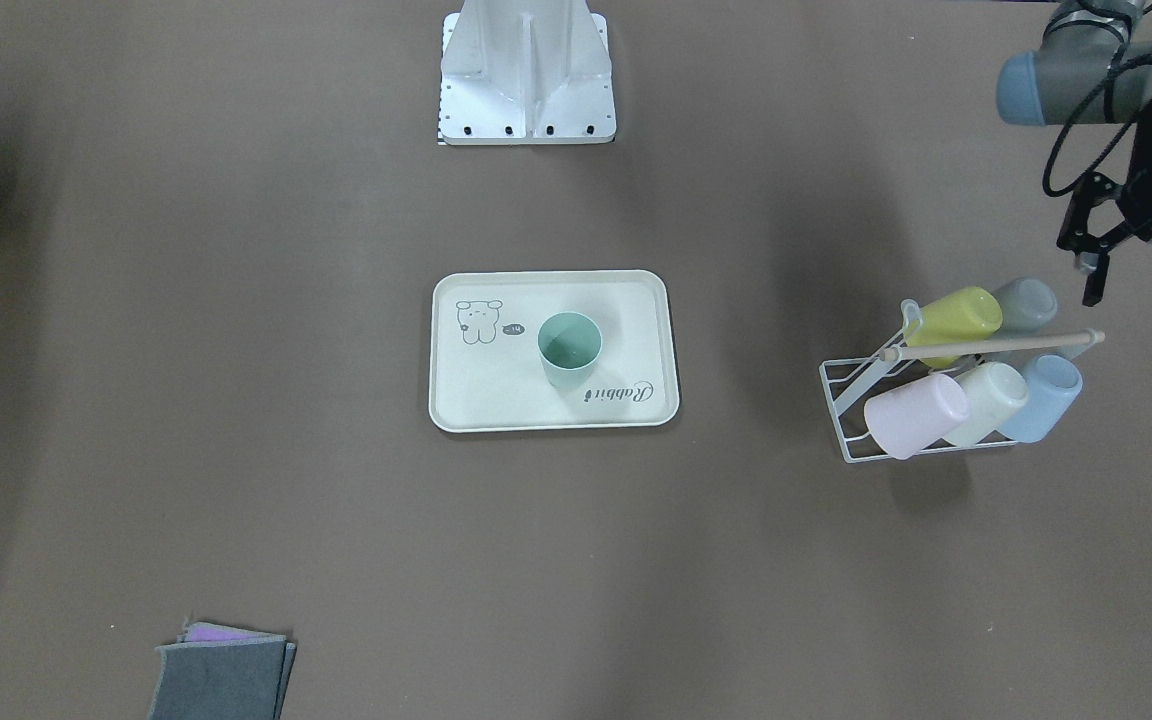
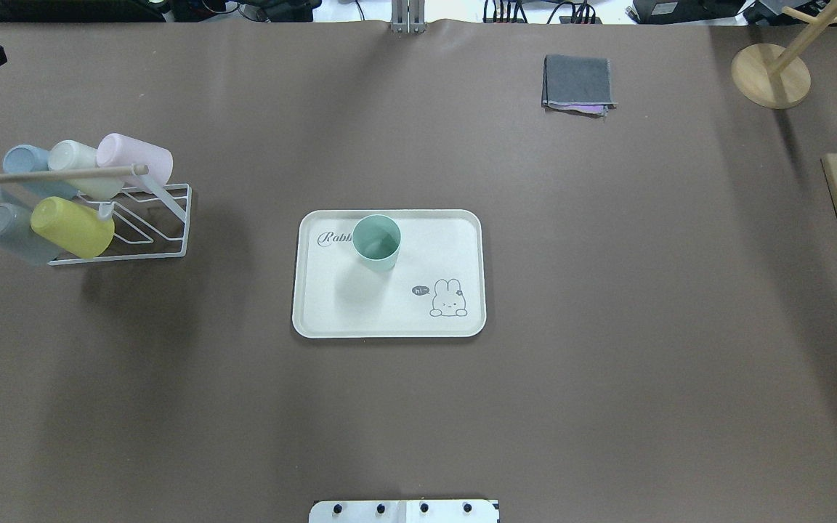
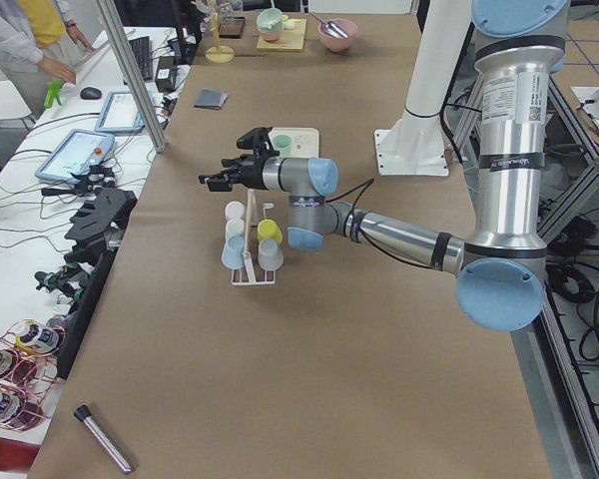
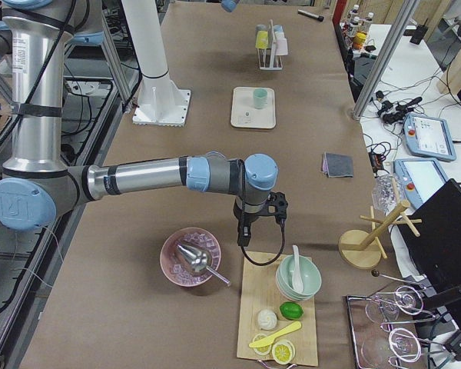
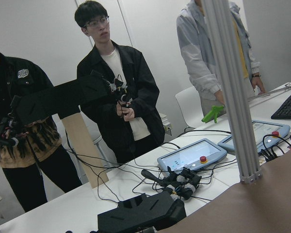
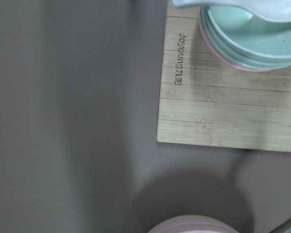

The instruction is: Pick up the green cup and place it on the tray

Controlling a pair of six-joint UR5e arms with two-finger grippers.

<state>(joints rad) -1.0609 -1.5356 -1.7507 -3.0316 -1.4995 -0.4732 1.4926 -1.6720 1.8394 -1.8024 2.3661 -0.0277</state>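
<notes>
The green cup point(image 1: 569, 350) stands upright, mouth up, on the cream tray point(image 1: 496, 400) at the table's middle, partly over the script print; it also shows from overhead as the green cup point(image 2: 376, 243) on the tray point(image 2: 360, 312). My left gripper point(image 1: 1081, 268) hangs open and empty above the table beside the cup rack, far from the tray. My right gripper point(image 4: 259, 224) hovers near a wooden board at the table's other end; it is open. Its wrist view shows no fingers.
A white wire rack point(image 1: 851, 420) holds several cups lying on their sides, among them a yellow-green cup point(image 1: 956, 315). A folded grey cloth point(image 2: 578, 83) lies at the far side. A wooden board point(image 6: 223, 111) carries stacked bowls, with a pink bowl point(image 4: 190, 257) beside it. People stand beyond the table.
</notes>
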